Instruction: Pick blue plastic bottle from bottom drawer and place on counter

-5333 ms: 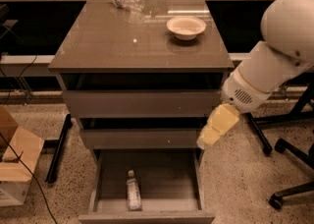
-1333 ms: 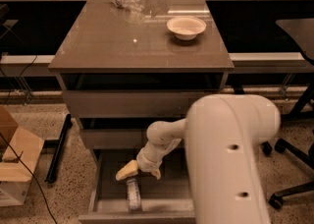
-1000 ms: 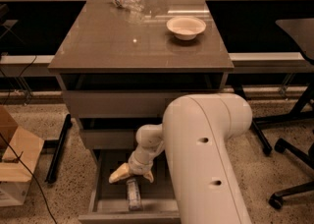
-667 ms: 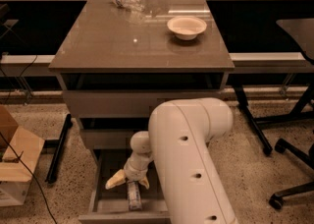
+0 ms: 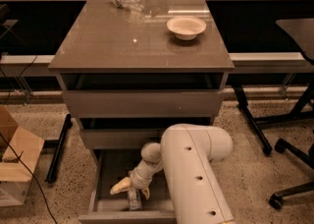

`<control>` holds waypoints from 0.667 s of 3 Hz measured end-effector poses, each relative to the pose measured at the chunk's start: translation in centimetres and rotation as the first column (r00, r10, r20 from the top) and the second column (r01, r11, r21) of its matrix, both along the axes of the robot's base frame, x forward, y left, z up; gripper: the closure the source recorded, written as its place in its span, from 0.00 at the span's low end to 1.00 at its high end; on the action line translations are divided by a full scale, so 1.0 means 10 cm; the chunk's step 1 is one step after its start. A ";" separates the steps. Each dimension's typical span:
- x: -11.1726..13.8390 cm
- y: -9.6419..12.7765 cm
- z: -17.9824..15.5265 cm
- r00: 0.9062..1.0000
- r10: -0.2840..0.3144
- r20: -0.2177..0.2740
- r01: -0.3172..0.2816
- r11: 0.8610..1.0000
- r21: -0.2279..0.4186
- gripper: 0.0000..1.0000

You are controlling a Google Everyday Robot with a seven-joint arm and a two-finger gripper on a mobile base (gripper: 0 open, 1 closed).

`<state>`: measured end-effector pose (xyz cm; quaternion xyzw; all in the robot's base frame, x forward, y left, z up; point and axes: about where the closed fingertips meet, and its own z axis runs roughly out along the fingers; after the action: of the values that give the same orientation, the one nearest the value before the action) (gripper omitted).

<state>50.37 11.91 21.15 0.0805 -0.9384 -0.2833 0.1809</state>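
Observation:
The bottom drawer point(image 5: 104, 171) is pulled open below the cabinet's two other drawers. The blue plastic bottle point(image 5: 133, 200) lies in it near the front; only a short part shows under my gripper. My gripper point(image 5: 131, 190) is down inside the drawer, right over the bottle. It is open, with one yellowish finger point(image 5: 120, 186) left of the bottle and the other just right of it. My white arm point(image 5: 196, 169) hides the drawer's right half. The counter point(image 5: 122, 41) is the glossy cabinet top above.
A wrinkly clear bottle point(image 5: 125, 0) lies at the counter's far edge and a white bowl point(image 5: 186, 26) stands at its far right. A cardboard box point(image 5: 14, 164) is on the floor to the left. Chair legs point(image 5: 289, 149) stand to the right.
My gripper has come from beside the cabinet's right side down into the open bottom drawer and moved left and lower onto the bottle. The bottle has stayed in place.

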 end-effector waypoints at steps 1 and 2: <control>-0.03 -0.08 -0.39 0.998 -0.023 -0.063 0.025 0.999 0.043 0.00; -0.04 -0.09 -0.69 0.993 -0.032 -0.109 0.036 0.999 0.040 0.03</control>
<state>49.94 10.98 14.21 0.0528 -0.9222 -0.3100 0.2252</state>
